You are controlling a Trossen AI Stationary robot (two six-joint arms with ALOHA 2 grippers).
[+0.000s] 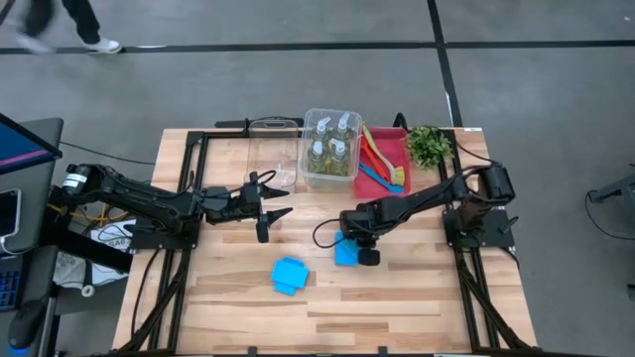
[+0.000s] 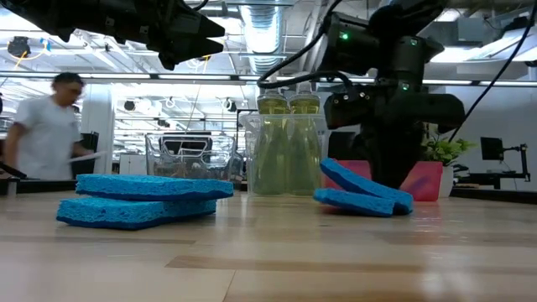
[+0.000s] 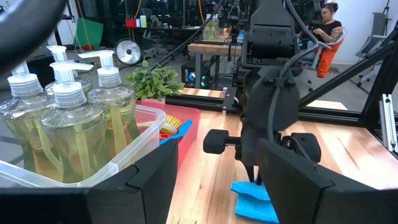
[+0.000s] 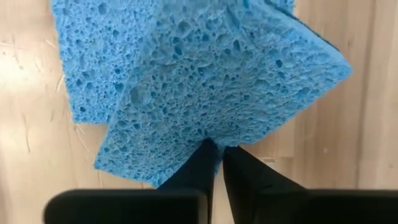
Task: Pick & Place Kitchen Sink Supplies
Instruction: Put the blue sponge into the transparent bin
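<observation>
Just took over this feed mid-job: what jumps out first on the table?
The right gripper, near the table's middle, is shut on the edge of a tilted blue sponge that leans on another sponge lying flat. The left gripper hangs open above the table beside the empty clear bin. Two more stacked sponges lie nearer the front edge.

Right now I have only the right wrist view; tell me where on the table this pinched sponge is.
Observer: The right gripper holds the sponge mid-table, near the clear bin of pump bottles.
Operator: Report the sponges outside my view.
Observer: Two more sponges sit stacked toward the left arm's side.
Operator: Locate the left gripper.
Observer: The left gripper hovers open and empty by the other clear bin.
</observation>
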